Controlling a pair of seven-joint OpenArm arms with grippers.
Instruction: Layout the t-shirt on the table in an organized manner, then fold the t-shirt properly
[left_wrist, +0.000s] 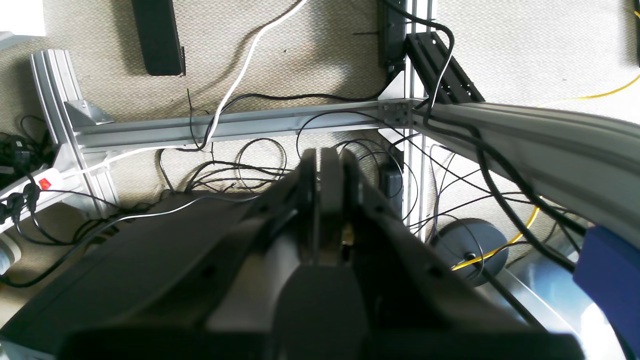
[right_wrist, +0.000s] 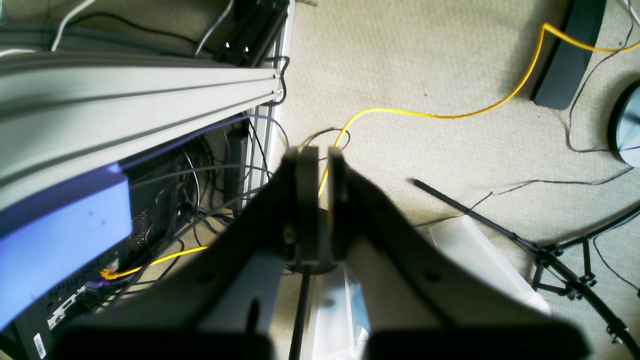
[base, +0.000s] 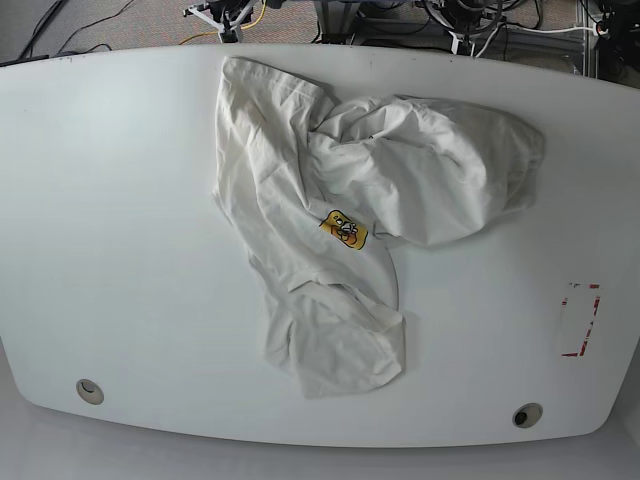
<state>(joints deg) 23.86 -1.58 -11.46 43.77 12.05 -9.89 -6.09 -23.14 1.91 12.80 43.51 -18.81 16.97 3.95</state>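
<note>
The white t-shirt (base: 380, 180) lies crumpled on the table (base: 120, 220), bunched from the far centre down toward the near edge. Its yellow-orange logo patch (base: 344, 230) faces up near the middle, and one part trails toward the front (base: 335, 340). Both grippers show small at the top edge of the base view. In the left wrist view my left gripper (left_wrist: 327, 160) is shut with nothing in it, hanging off the table over the floor. My right gripper (right_wrist: 321, 160) is likewise shut and empty, above carpet and a yellow cable (right_wrist: 440, 116).
Two small round holes (base: 89, 391) (base: 526, 414) sit near the table's front edge, and a red-outlined mark (base: 578, 320) is at the right. Below the wrist cameras are an aluminium frame (left_wrist: 240, 122), tangled cables and a tripod leg (right_wrist: 500, 230).
</note>
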